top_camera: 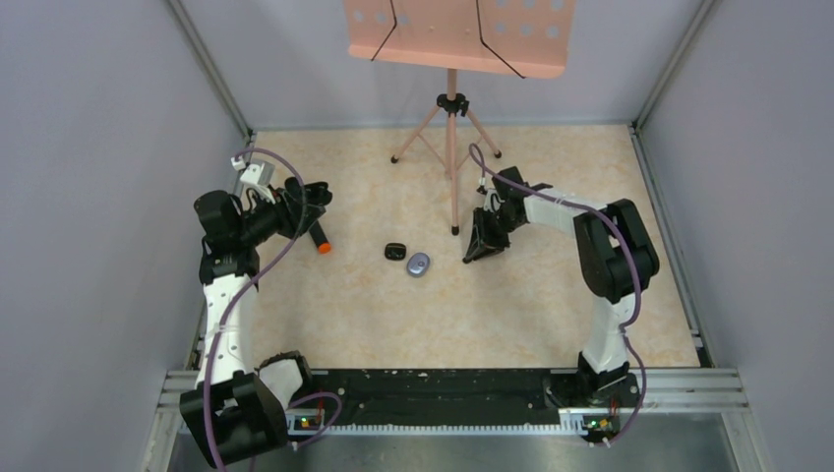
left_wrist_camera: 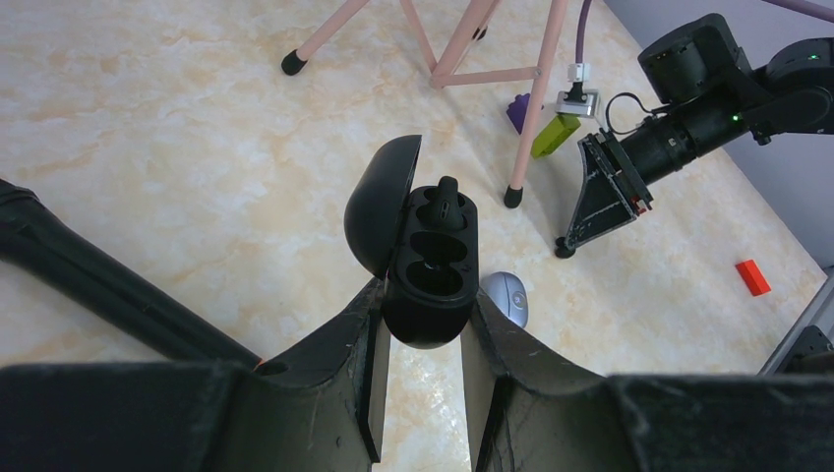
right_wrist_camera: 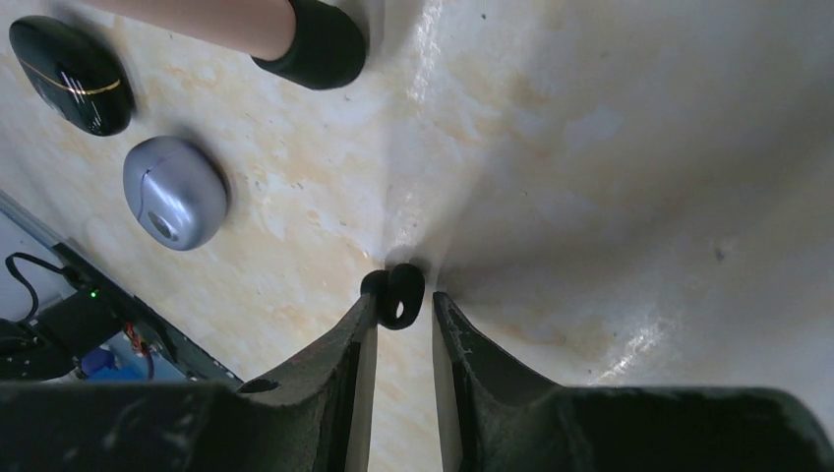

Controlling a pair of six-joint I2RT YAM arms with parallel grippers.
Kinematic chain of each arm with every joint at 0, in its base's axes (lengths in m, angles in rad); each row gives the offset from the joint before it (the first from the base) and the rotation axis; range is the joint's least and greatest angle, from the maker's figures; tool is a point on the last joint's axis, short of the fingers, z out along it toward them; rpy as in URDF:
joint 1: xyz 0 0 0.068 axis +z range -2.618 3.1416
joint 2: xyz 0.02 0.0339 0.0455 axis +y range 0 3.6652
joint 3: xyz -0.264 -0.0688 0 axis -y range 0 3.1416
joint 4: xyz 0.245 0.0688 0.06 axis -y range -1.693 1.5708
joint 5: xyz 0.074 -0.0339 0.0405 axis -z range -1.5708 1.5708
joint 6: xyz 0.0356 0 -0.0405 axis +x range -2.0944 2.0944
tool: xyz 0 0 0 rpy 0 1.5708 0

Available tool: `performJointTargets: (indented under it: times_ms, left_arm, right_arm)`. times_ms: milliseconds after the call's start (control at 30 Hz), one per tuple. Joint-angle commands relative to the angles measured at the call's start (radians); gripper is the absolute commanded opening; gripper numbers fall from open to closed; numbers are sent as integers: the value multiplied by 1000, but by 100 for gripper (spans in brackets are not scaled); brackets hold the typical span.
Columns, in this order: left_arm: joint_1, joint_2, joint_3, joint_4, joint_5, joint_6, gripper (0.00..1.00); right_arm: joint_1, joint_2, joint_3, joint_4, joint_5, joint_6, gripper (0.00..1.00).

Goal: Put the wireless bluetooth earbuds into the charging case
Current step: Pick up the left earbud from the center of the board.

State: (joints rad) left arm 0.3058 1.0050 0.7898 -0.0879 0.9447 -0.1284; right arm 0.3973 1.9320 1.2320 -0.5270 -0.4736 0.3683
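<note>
**Earbud at the right fingertips, open case held on the left**

Black earbud lies on the table, right of its middle and near a foot of the pink music stand. We see the right gripper lowered over it, jaws narrowly apart with the earbud at their tips. Whether they pinch it, we cannot tell.

Toward the left edge, the left gripper is clamped on the open charging case, held above the table with its lid back. A seated earbud fills the far socket, and the socket beside it looks empty. A closed black case and a closed grey case lie at mid-table.

We judge the step in hand to be picking up the second earbud. The next move calls for a firm pinch, a lift, and a carry across to the empty socket. The tiny piece must be turned to match the socket, and it could easily slip.
</note>
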Motion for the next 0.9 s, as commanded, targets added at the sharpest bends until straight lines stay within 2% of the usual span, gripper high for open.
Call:
performJointTargets:
  times_ms: [0, 233, 433, 567, 733, 867]
  left_arm:
    - [-2, -13, 35, 25, -3, 3, 0]
    - [-2, -14, 32, 24, -1, 10, 0]
    - [-10, -11, 12, 78, 75, 0, 0]
    - [-66, 4, -9, 119, 163, 56, 0]
    - [-243, 24, -26, 40, 222, 266, 0]
    - [-389, 67, -23, 59, 230, 316, 0]
  right_arm:
    - [14, 57, 31, 33, 17, 15, 24]
    - [16, 33, 62, 15, 9, -6, 8]
    - [18, -107, 97, -45, -27, -132, 2]
    - [51, -221, 137, -123, -30, -399, 1]
    - [95, -346, 221, -254, -189, -757, 2]
    - [140, -388, 373, -396, -277, -1011, 3]
